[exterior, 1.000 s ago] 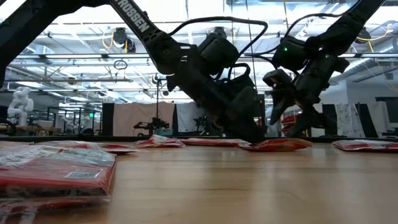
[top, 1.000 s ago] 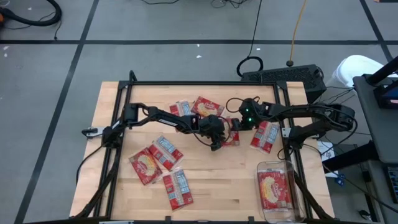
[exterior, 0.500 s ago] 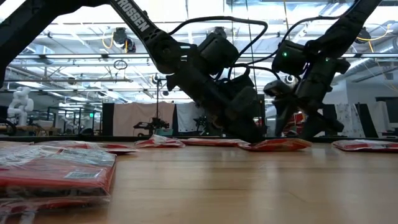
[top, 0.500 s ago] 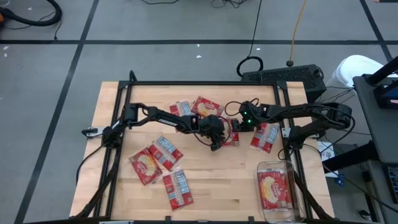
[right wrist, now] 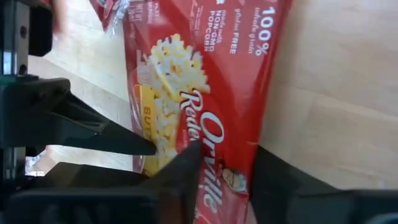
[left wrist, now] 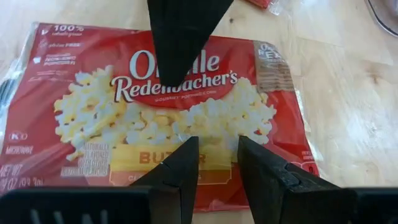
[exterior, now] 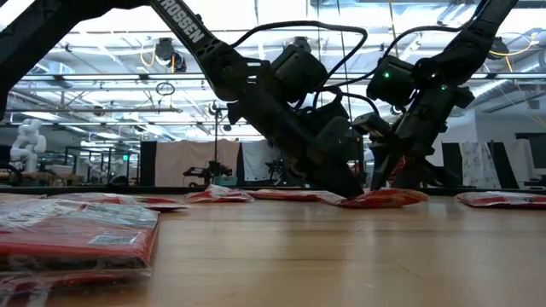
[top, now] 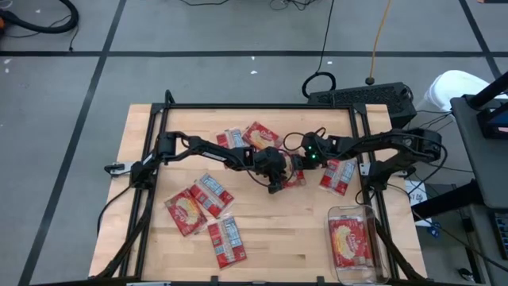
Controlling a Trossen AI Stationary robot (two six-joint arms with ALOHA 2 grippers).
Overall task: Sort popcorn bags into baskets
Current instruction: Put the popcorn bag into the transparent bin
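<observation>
A red popcorn bag [left wrist: 186, 118], picture side up, lies flat on the wood at the table's middle [top: 294, 176]. My left gripper [left wrist: 217, 168] reaches in from the left, low over it [exterior: 350, 188], fingers a narrow gap apart. My right gripper [right wrist: 230, 177] comes from the right [top: 300, 164], nearly closed, astride the bag's opposite long edge. Several more bags lie about: two at the far middle [top: 255, 135], one to the right [top: 339, 173], three at the near left [top: 208, 208]. The clear basket [top: 370, 213] at the near right holds one bag [top: 350, 242]. My left gripper has both fingertips [left wrist: 186, 165] down on the bag's printed face, near the middle of one long edge [left wrist: 217, 196], slanting down from the table's left. The bag lies flat under them. My right gripper has one finger [left wrist: 181, 37] on the bag's face at the logo [right wrist: 205, 134], the other over the wood beyond the long edge [right wrist: 258, 143]. It comes slanting down from the right. Whether the tips press the bag, I cannot tell.
A black frame rail [top: 262, 106] runs along the table's far side, with uprights at left and right. The two arms nearly meet over the middle bag. Bare wood [top: 278, 230] lies at the near middle between the near-left bags and the basket.
My right gripper has gone down and toward the table's left, from above the bag to its far long edge. My left gripper and the bag have kept still.
</observation>
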